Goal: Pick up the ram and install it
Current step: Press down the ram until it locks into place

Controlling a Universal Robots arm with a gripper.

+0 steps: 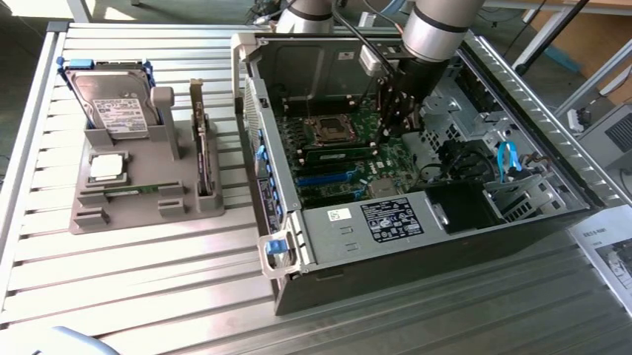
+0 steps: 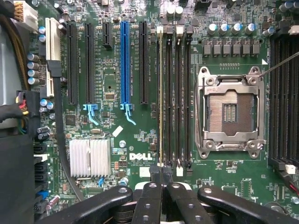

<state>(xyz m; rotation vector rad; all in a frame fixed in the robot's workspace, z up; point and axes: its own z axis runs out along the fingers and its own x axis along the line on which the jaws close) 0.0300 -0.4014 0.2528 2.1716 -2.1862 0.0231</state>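
Ram (image 2: 161, 98) — in mobo (image 2: 140, 154) slot

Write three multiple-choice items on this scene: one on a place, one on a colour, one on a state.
1. The thin green ram stick is: A in the grey holder; B along the black memory slots; C on the table.
2. The ribbed metal heat sink is: A silver; B red; C blue.
3. The square processor socket is: A covered by a fan; B empty; C holding a chip.

B: the stick runs edge-on among the slots beside the socket. A: its fins shine silver. B: bare contacts show inside the frame.
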